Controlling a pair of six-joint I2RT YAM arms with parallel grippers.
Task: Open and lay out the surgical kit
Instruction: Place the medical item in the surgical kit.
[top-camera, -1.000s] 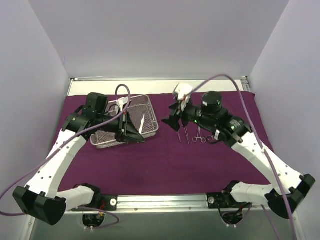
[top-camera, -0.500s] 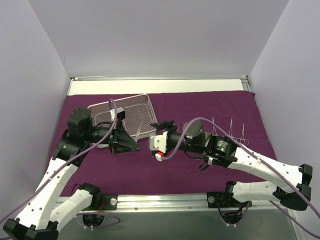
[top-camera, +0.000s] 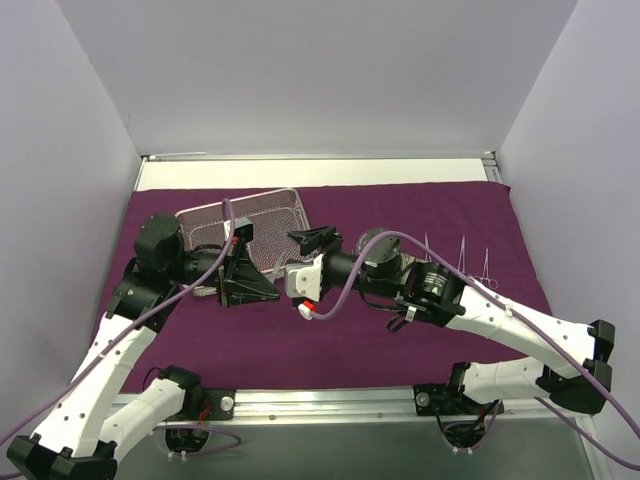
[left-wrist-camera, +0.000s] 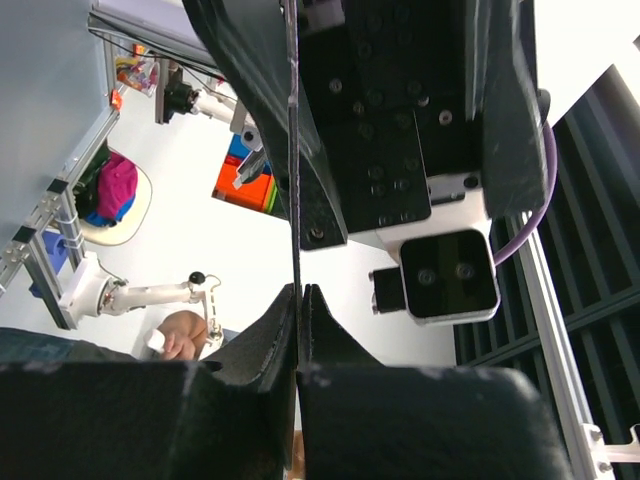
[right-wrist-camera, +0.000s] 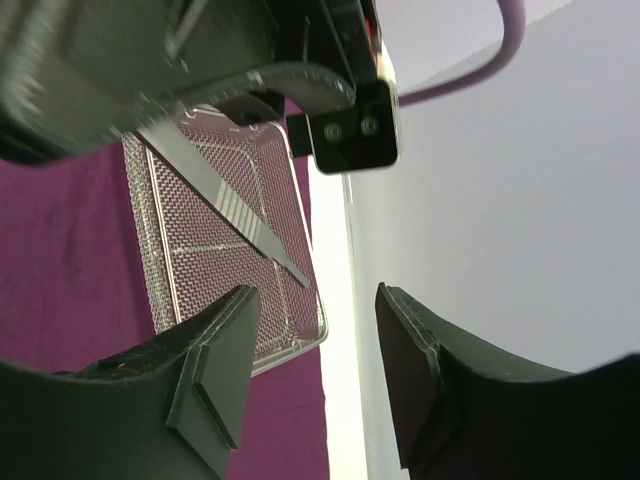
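The maroon cloth (top-camera: 400, 205) lies spread flat over the table. The silver wire-mesh tray (top-camera: 240, 199) sits on it at the back left. My left gripper (top-camera: 276, 290) is shut on the silver tweezers (right-wrist-camera: 225, 195) and holds them in the air in front of the tray. The left wrist view shows them as a thin edge-on line (left-wrist-camera: 294, 200) rising from the shut jaws (left-wrist-camera: 300, 300). My right gripper (top-camera: 300, 268) faces the left one, open, its fingers (right-wrist-camera: 215, 360) either side of the tweezers' tip. Three silver forceps (top-camera: 462, 250) lie in a row on the cloth at the right.
White walls close the table in at the left, back and right. A pale strip of bare table (top-camera: 320, 172) runs behind the cloth. Purple cables (top-camera: 340, 290) loop over both arms.
The right arm swung from the forceps at the right across to the left gripper, then rose to its tip with its jaws narrowing. The left arm drew back off the tray with the tweezers.
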